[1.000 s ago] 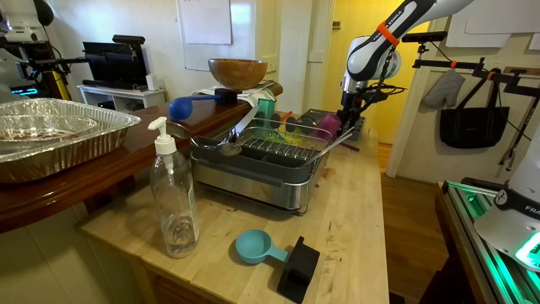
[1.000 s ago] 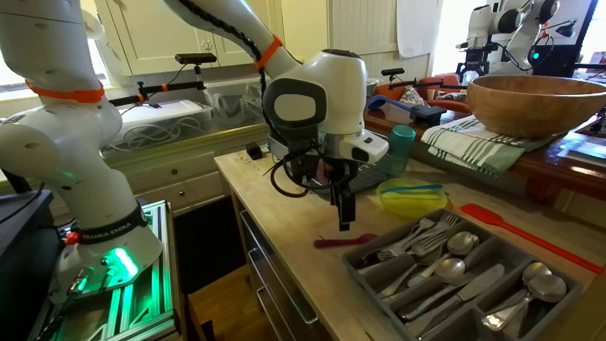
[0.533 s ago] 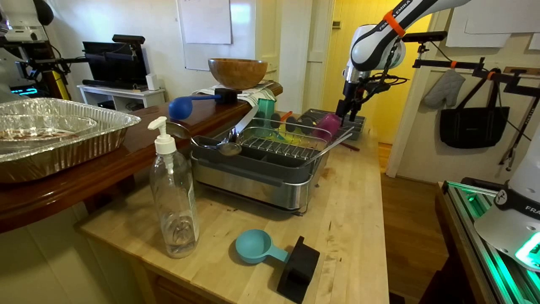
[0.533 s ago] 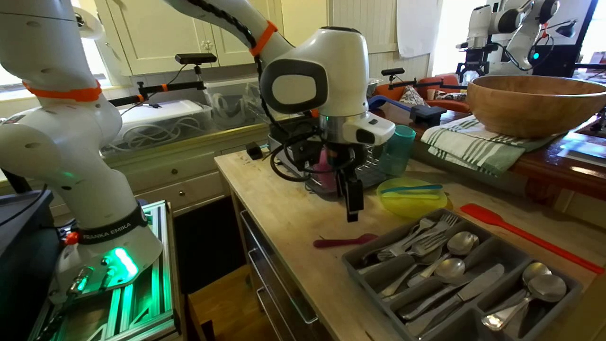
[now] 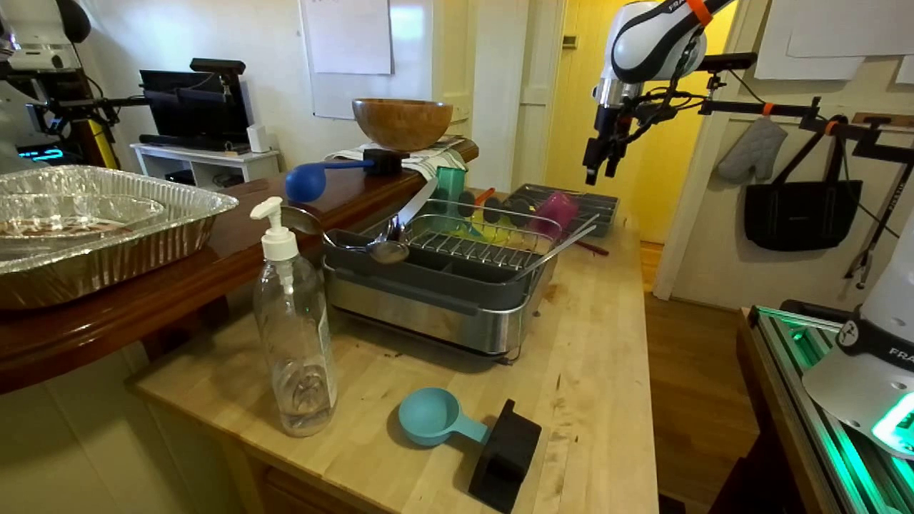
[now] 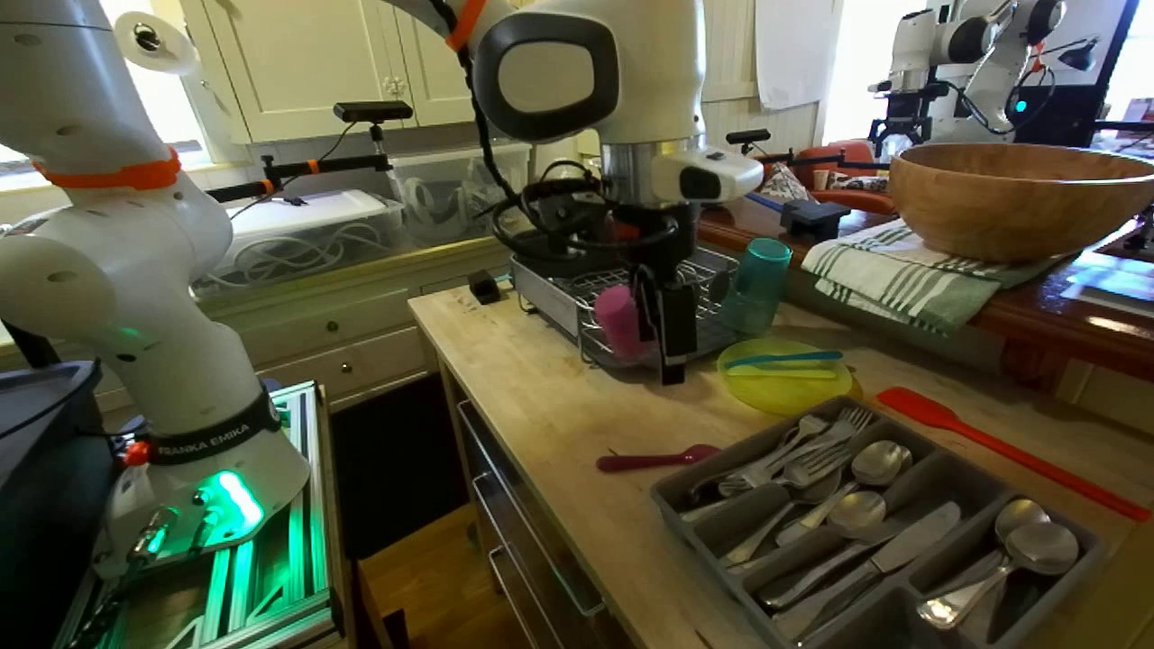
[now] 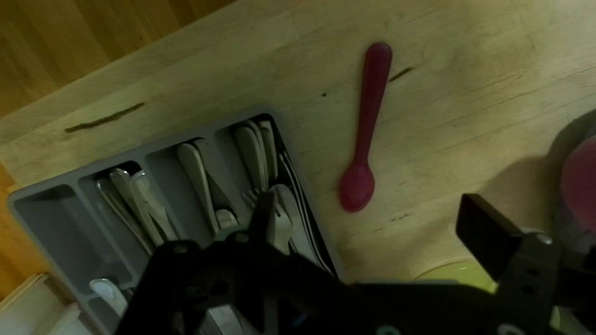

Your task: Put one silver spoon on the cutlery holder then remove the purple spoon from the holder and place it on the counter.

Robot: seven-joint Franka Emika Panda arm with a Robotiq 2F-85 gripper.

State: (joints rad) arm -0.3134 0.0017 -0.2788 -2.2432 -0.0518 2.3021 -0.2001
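Observation:
The purple spoon (image 6: 658,458) lies flat on the wooden counter (image 6: 532,379), beside the grey cutlery holder (image 6: 978,491). In the wrist view the spoon (image 7: 370,116) is apart from the holder (image 7: 70,232), with its bowl toward my gripper. The holder's compartments hold silver forks, knives and spoons; a silver spoon (image 6: 856,514) shows in a middle compartment. My gripper (image 6: 665,361) is open and empty, in the air above the counter. In the wrist view the fingers (image 7: 368,204) are wide apart with nothing between them. In an exterior view the gripper (image 5: 601,173) hangs above the counter beside the holder (image 5: 603,207).
A silver dish rack (image 5: 421,325) with a dark-grey caddy (image 5: 428,278) holding utensils stands on the counter. A pink cup (image 6: 620,320), teal cup (image 6: 762,279), yellow plate (image 6: 784,397) and red spatula (image 6: 1019,451) are near the holder. A soap bottle (image 5: 296,357) and teal scoop (image 5: 432,417) stand apart.
My open gripper has risen away from the counter in both exterior views. The purple spoon and the cutlery holder have not moved.

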